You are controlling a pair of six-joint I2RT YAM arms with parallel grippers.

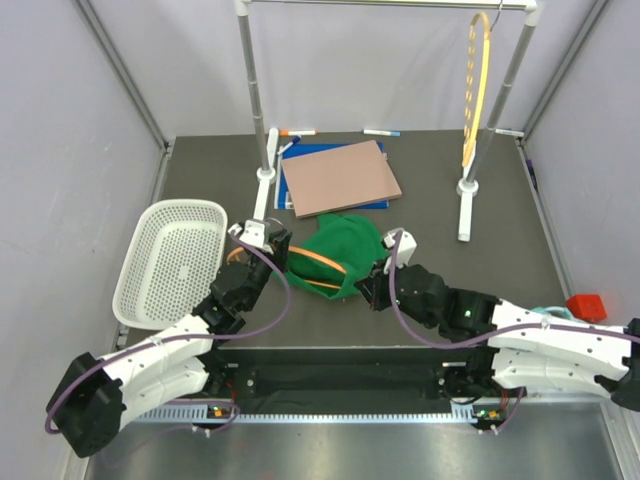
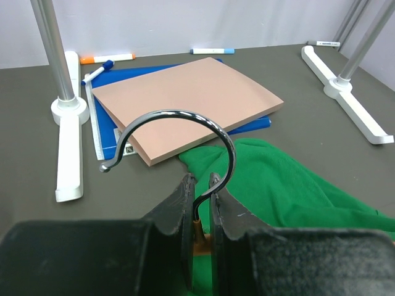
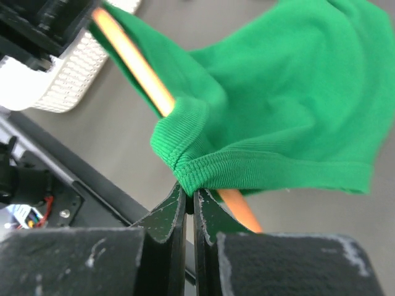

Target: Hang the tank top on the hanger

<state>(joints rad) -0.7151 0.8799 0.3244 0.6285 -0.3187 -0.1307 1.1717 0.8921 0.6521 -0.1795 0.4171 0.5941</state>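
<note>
Hanger is steadied at the hook's neck by the clamped left gripper, well above the counter, so the tank top, its ribbed edge pinched in the right gripper, can be stretched along the orange arm.

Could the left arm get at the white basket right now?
Probably not yet. The basket lies right beside it with nothing between, but the left gripper is shut on the hanger at its hook.

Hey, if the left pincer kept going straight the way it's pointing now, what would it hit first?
Most likely the back wall, with the hanger hook leading; it may brush the tank top first. Depth is unclear.
</note>
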